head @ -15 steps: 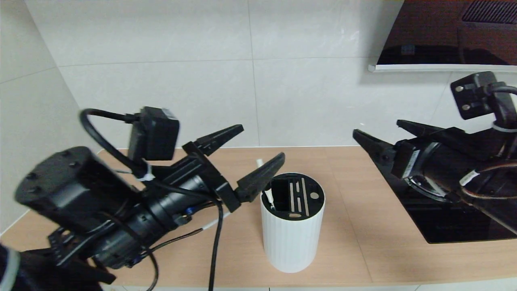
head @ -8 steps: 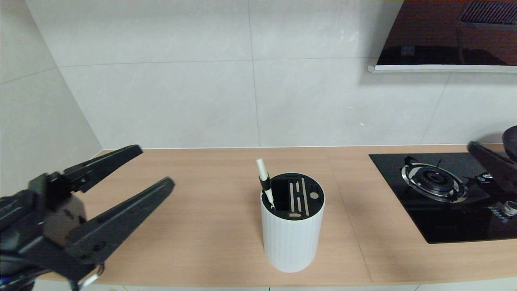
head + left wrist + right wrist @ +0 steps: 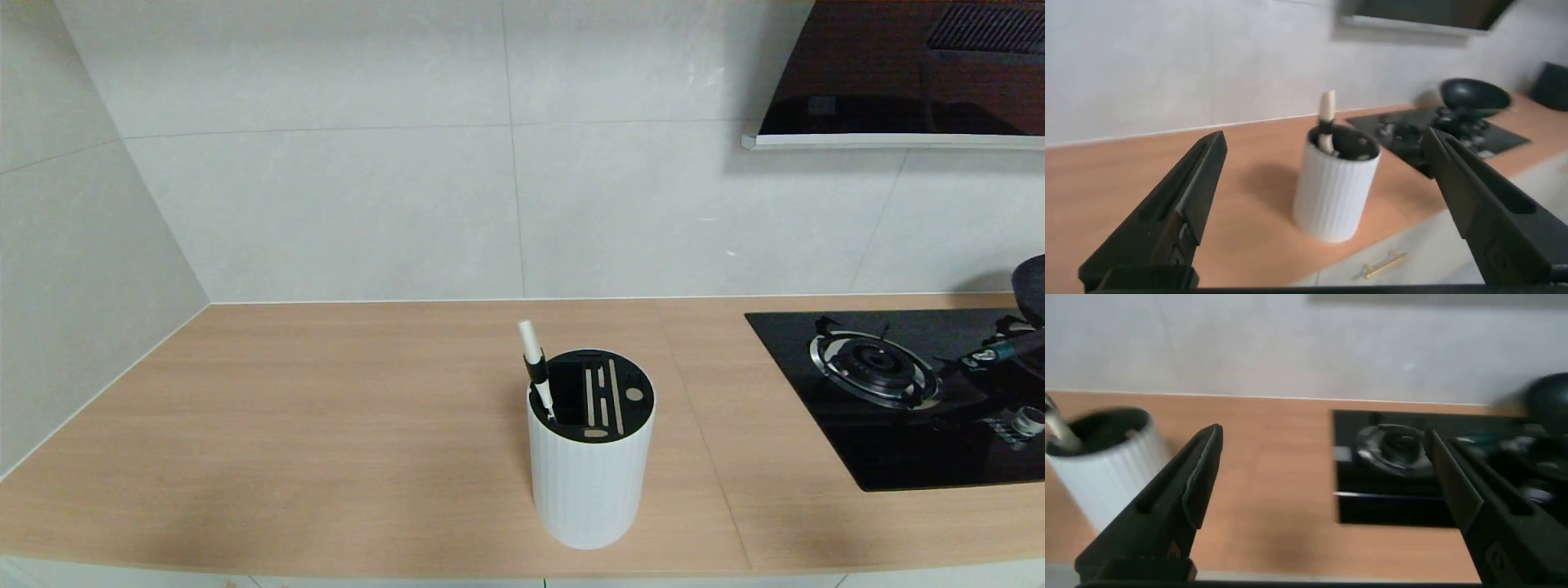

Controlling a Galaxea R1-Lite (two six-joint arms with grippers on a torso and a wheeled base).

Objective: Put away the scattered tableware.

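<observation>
A white ribbed holder [image 3: 589, 482] with a black slotted top stands near the front of the wooden counter [image 3: 326, 425]. One white-handled utensil [image 3: 531, 347] with a black band leans out of a slot on the holder's left side. My left gripper [image 3: 1323, 137] is open and empty, held back from the counter's front edge and facing the holder [image 3: 1335, 196] and utensil [image 3: 1327, 110]. My right gripper [image 3: 1324, 431] is also open and empty, pointing at the bare counter between the holder [image 3: 1102, 461] and the stove [image 3: 1396, 457].
A black glass gas stove [image 3: 882, 376] fills the counter's right end, with a dark pan [image 3: 1030, 282] at its far side and a range hood [image 3: 898, 73] above. The tiled wall [image 3: 408, 163] closes the back and left. Bare wood stretches left of the holder.
Both arms have pulled back out of the head view: the left one down and to the left, the right one off to the right. The holder and utensil have stayed put.
</observation>
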